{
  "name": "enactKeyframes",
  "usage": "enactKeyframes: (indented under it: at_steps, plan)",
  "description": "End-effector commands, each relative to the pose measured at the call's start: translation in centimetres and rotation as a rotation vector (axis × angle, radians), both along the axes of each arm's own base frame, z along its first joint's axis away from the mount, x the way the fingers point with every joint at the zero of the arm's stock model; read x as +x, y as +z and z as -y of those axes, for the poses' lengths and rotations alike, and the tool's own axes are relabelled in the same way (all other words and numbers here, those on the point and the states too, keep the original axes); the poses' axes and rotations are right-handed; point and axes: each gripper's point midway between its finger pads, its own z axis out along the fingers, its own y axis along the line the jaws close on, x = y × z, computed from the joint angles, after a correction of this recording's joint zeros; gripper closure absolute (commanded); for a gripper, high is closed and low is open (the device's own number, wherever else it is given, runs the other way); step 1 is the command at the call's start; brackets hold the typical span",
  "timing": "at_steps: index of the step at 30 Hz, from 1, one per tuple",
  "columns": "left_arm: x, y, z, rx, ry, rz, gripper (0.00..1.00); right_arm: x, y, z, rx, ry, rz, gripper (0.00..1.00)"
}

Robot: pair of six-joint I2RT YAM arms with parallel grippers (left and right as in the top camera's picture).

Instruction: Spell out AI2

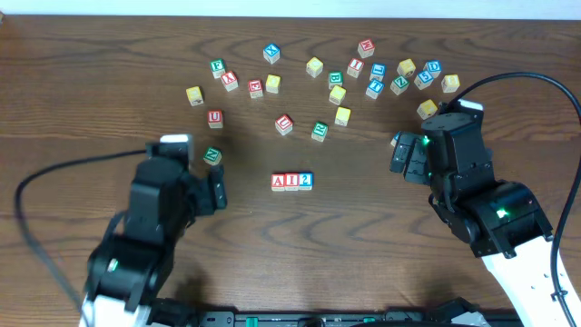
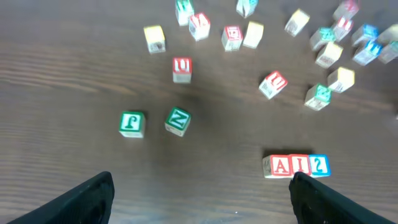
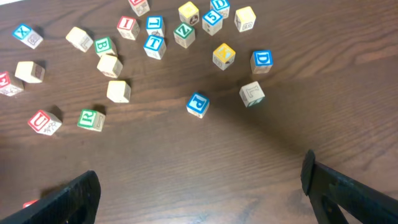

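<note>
Three cubes stand touching in a row at the table's middle: red A (image 1: 279, 181), red I (image 1: 291, 181) and blue 2 (image 1: 305, 180), reading AI2. The left wrist view has the A (image 2: 281, 165), I (image 2: 300, 165) and 2 (image 2: 318, 165) just beyond its right finger. My left gripper (image 1: 216, 189) (image 2: 201, 186) is open and holds nothing, a short way left of the row. To the right of the row, my right gripper (image 1: 400, 154) (image 3: 200, 177) is open over bare wood, well apart from it.
Several loose letter cubes lie scattered across the far half of the table (image 1: 82, 82). A green cube (image 1: 211, 155) sits close beside the left gripper. A yellow cube (image 1: 427, 109) lies just beyond the right arm. Black cables trail off both sides.
</note>
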Motion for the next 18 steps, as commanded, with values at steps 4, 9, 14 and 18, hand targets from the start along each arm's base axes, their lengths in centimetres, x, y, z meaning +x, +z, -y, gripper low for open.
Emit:
enactKeyframes:
  at_steps: [4, 9, 14, 18]
  plan:
    - [-3.3, 2.8, -2.1, -0.005, 0.052, 0.184, 0.11, 0.1, 0.6, -0.1, -0.009, 0.012, 0.015, 0.01]
    - [-5.5, 2.3, -2.6, -0.059, 0.064, 0.316, 0.11, 0.1, 0.6, -0.1, -0.009, 0.012, 0.015, 0.01]
    - [-5.5, 3.4, -2.8, -0.106, 0.076, 0.497, 0.11, 0.1, 0.6, -0.1, -0.009, 0.012, 0.015, 0.01]
    - [-4.4, 3.3, -2.6, -0.129, 0.081, 0.582, 0.11, 0.1, 0.6, -0.1, -0.009, 0.012, 0.015, 0.01]
